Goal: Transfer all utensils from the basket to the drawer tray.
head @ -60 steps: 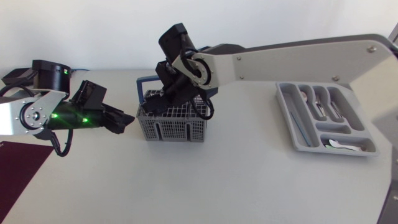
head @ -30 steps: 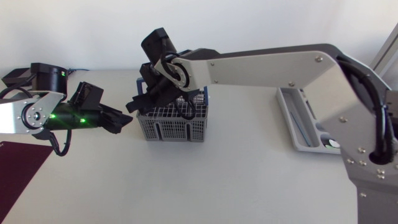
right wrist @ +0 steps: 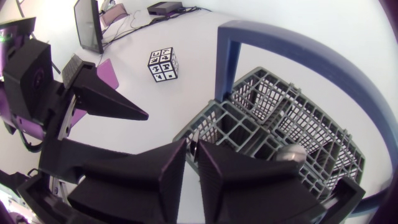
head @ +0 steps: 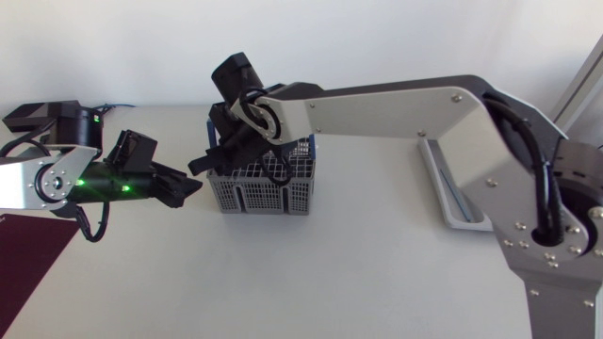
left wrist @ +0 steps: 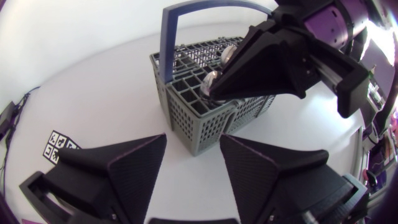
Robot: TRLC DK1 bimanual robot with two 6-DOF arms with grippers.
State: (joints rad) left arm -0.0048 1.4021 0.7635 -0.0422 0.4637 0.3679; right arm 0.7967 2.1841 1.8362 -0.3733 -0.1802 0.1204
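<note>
The grey utensil basket [head: 260, 188] with its blue handle [left wrist: 171, 37] stands left of the table's middle. My right gripper [head: 219, 156] reaches down into the basket's left part. Its fingers [right wrist: 168, 168] stand almost together, and in the left wrist view their tips [left wrist: 227, 81] pinch a silver spoon [left wrist: 211, 82]. A second spoon [right wrist: 290, 153] stands in a neighbouring compartment. Just left of the basket hovers my left gripper [head: 182, 186], open and holding nothing [left wrist: 193, 163]. The grey drawer tray [head: 450, 196] lies at the right, mostly hidden behind my right arm.
A dark purple mat [head: 26, 256] covers the table's front left corner. A small marker cube [right wrist: 163, 65] sits on the table left of the basket, beyond my left gripper [right wrist: 99, 93].
My right arm has swung further left over the basket and lowered, and its fingers have closed together. The left arm has hardly moved.
</note>
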